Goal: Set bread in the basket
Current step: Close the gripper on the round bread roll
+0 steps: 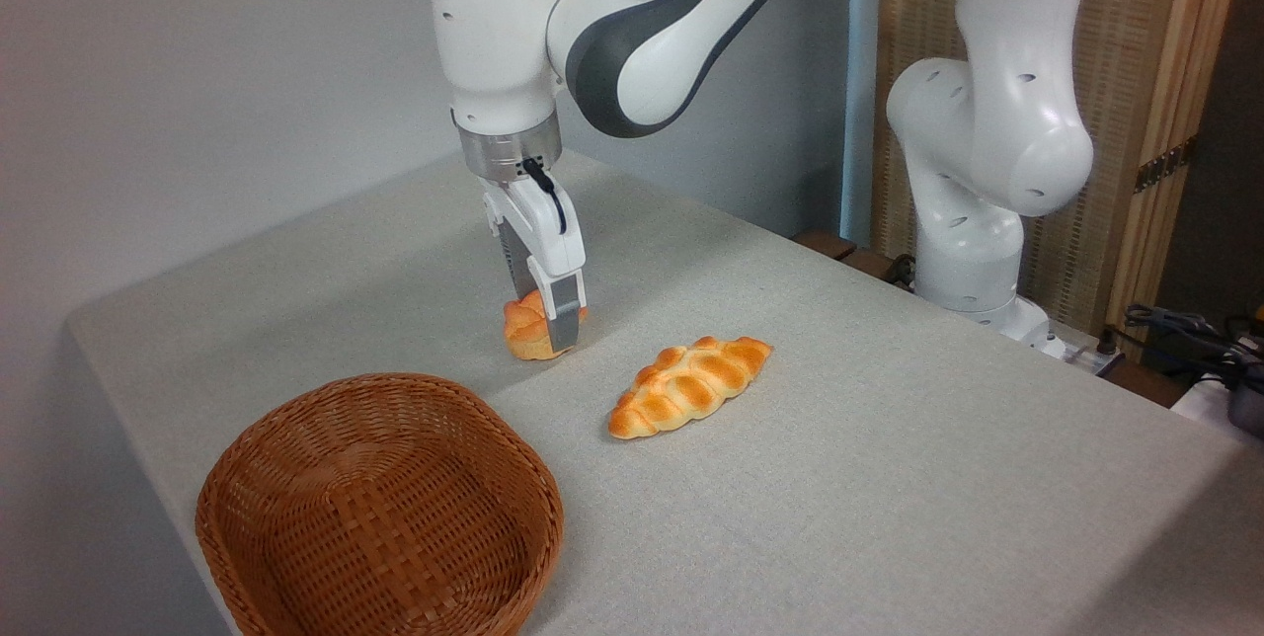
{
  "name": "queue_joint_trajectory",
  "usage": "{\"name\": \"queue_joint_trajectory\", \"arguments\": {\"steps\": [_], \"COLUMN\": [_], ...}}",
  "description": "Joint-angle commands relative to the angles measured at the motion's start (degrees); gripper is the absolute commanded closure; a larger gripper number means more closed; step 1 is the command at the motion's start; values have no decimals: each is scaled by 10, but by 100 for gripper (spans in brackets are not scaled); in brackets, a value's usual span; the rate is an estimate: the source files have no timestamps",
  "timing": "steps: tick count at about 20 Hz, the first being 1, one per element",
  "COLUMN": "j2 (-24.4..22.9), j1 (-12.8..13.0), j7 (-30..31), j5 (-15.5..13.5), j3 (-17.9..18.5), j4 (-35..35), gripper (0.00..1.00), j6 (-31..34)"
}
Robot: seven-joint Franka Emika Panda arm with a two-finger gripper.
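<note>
The bread (525, 330), a small round golden-orange bun with a swirled top, sits at the table's middle left, between the open fingers of my gripper (549, 328). The gripper points straight down and is only starting to close on the bun; its near grey finger (562, 322) covers the bun's right side. The bun's base is at or just above the cloth; I cannot tell which. The basket (296, 438), a shallow reddish-brown wicker oval with nothing in it, stands at the front left, below and to the left of the bun.
A longer braided oval loaf (689, 385) lies on the grey tablecloth (889, 478) right of the bun. The arm's white base (978, 162) rises at the back right, with cables (1185, 330) beyond the table edge.
</note>
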State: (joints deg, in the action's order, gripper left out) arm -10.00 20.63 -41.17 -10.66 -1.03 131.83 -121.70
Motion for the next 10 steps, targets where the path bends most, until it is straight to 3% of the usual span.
{"name": "queue_joint_trajectory", "arguments": {"steps": [1, 6, 10], "j2": [-2, -1, -1], "j1": [10, 10, 11], "j7": [2, 3, 3], "j5": [-9, -9, -10], "j3": [9, 9, 9], "j4": [10, 10, 10], "gripper": [57, 57, 63], "j6": [-12, -12, -11]}}
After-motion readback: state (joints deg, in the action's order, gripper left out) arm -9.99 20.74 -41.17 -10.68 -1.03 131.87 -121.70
